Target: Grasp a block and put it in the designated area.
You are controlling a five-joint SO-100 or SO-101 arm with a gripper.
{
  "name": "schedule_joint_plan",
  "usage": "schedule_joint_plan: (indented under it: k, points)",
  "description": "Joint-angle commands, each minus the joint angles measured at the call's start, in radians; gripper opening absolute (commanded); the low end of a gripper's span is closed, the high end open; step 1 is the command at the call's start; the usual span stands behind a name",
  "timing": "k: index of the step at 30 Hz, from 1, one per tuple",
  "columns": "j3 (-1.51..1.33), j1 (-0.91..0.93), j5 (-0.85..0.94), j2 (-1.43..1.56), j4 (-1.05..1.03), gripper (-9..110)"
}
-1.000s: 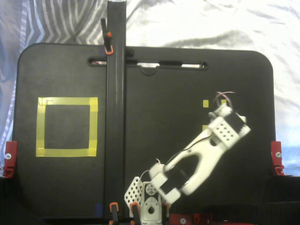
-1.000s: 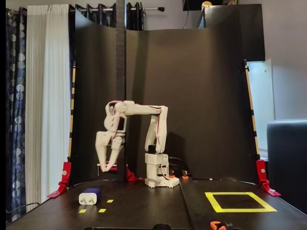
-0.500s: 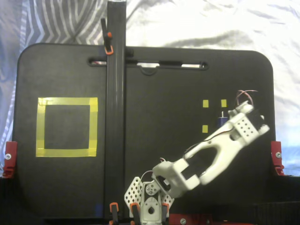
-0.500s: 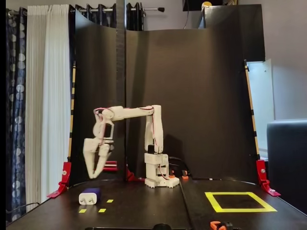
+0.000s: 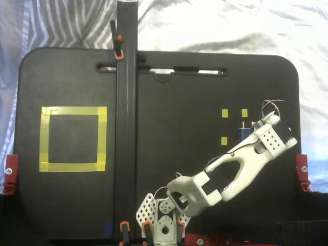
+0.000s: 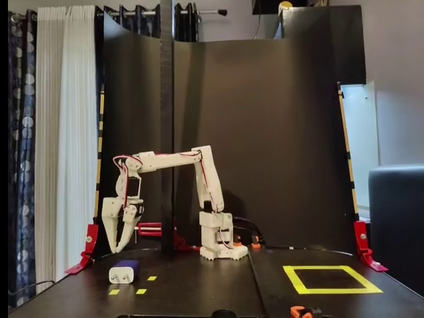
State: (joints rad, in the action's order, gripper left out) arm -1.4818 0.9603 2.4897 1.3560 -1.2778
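- Fixed views both show the arm swung outward over the last second: seen from above, its wrist has moved a little further over the right side of the desk, and it now covers part of the block.
- From the front, the hand has dropped from roughly shoulder height to just above the desk, its tips pointing down.
- Its two fingers are spread apart with nothing between them; the hand is open and empty.
- The block lies on the desk among the small yellow squares, prongs toward the far side in the top view. It has not moved.
- In the front view the hand hangs slightly left of and above the block, not touching it. How far behind it the hand sits cannot be read from this angle.
- The area is well apart on the other side of the desk, past the dark post, and holds nothing.
- My reading: the reach is nearly finished and the grasp has not begun. What remains is a short descent and a small correction toward the block before closing, then the long carry across.
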Motion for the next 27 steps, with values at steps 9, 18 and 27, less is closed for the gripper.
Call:
schedule_joint_plan:
  k: [9, 18, 27]
  points:
    - [0.043, 0.011, 0.008, -0.008, 0.052, 35]
    - [0.041, 0.017, 0.018, -0.038, 0.061, 43]
    - [0.040, 0.017, 0.023, -0.106, 0.055, 43]
